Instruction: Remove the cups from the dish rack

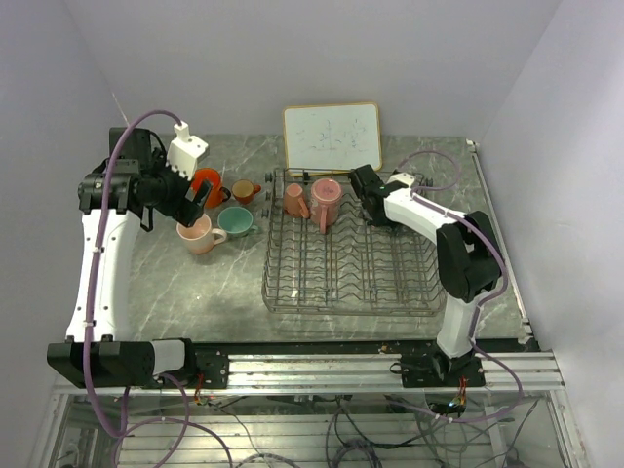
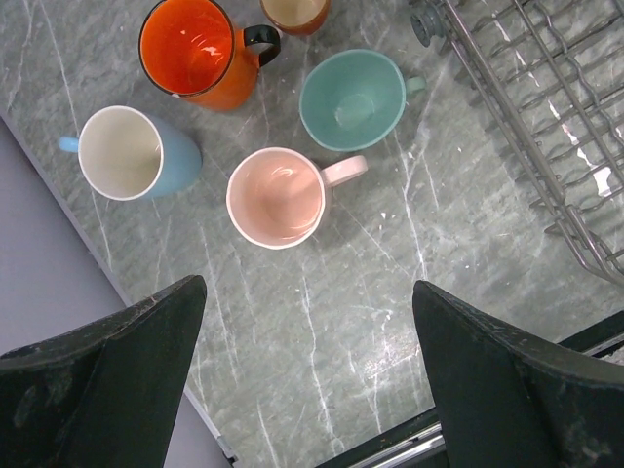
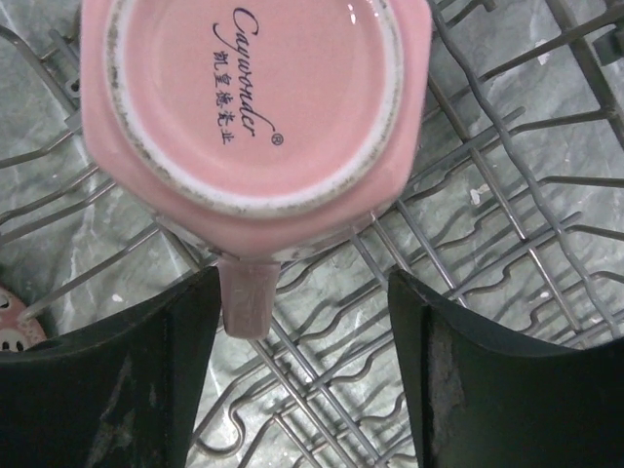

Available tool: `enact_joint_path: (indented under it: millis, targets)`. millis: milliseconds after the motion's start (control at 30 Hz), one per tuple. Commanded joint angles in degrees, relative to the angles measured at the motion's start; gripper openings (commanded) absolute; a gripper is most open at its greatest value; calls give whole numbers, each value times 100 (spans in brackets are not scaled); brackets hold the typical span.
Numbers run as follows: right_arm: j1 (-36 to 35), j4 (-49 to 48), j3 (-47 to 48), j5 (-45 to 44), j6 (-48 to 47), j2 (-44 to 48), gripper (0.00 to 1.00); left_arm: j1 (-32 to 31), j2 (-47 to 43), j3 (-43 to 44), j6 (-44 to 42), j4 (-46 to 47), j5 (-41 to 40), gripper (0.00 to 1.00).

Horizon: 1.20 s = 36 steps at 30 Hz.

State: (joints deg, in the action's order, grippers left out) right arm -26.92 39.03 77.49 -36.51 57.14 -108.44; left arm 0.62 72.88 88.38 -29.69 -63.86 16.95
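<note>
Two pink cups stand upside down at the back of the dish rack (image 1: 351, 268), the smaller one (image 1: 295, 200) to the left of the larger one (image 1: 326, 201). My right gripper (image 1: 355, 188) is just right of the larger pink cup (image 3: 253, 97). It is open, and a third pink cup's handle (image 3: 248, 297) lies between its fingers, close to the left one. On the table to the left stand the big orange cup (image 2: 195, 54), light blue cup (image 2: 132, 153), mint cup (image 2: 351, 99), peach cup (image 2: 276, 198) and a small orange cup (image 2: 295, 12). My left gripper (image 2: 310, 286) hangs open above them, holding nothing.
A white framed board (image 1: 331, 136) leans against the back wall behind the rack. The rack's corner (image 2: 546, 117) lies right of the grouped cups. The table's left edge and wall (image 2: 58, 283) run close beside the light blue cup.
</note>
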Motion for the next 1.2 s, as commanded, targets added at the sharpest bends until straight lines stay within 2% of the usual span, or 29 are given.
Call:
enact_joint_path:
  millis: [0, 233, 500, 633, 800, 1000, 1167]
  targets:
    - [-24, -128, 132, -217, 83, -191, 65, -18, -196, -7, -151, -190, -39, 98]
    - [-24, -497, 15, -178, -274, -102, 50, -20, -257, 14, -204, -295, -5, 98]
    - [-24, -844, -129, -16, -745, 59, 19, -18, -280, 57, -243, -369, 35, 98]
    - [-24, -1001, -334, 3, -876, 344, 9, -19, -275, 57, -256, -379, 68, 98]
    - [-24, -1211, -475, 86, -1104, 831, 0, -18, -281, 49, -266, -369, 210, 97]
    - [-24, -1348, -584, 365, -1379, 1672, 0, -19, -435, -69, -476, -305, 421, 97]
    - [-24, -1460, -887, 1211, -1526, 2462, 0, -18, -736, -430, -810, -68, 741, 99]
